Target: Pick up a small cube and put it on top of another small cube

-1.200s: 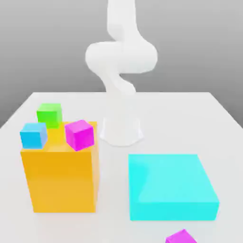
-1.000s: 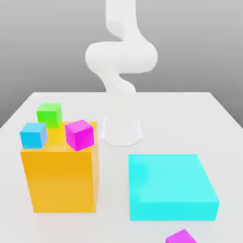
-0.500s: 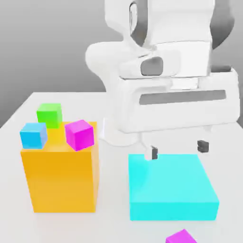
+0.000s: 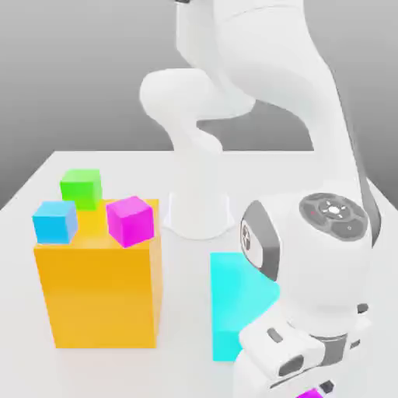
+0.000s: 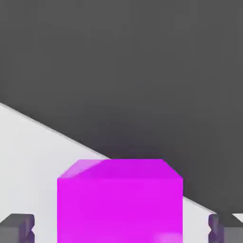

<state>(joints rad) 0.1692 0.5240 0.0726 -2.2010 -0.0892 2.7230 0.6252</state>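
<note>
A magenta cube [image 5: 119, 201] sits on the white table near its front edge; in the exterior view only a sliver of this cube [image 4: 308, 394] peeks out under the hand. My gripper [image 5: 121, 228] is open and straddles it, with a dark fingertip [image 5: 16, 228] on either side and gaps between pads and cube. In the exterior view the gripper [image 4: 312, 389] hangs low at the front right. A second magenta cube [image 4: 130, 220] and a blue cube [image 4: 54, 221] rest on the orange block [image 4: 97, 295]. A green cube [image 4: 81, 187] stands at that block's back edge.
A flat cyan slab [image 4: 237, 299] lies to the exterior view's right of the orange block, partly hidden behind my forearm [image 4: 326, 256]. The arm's white base [image 4: 198, 214] stands at the table's middle back. The table's front edge is close to the hand.
The hand has dropped from above the cyan slab toward the table's front edge and now sits low around the front magenta cube. The cubes on the orange block have not moved.
</note>
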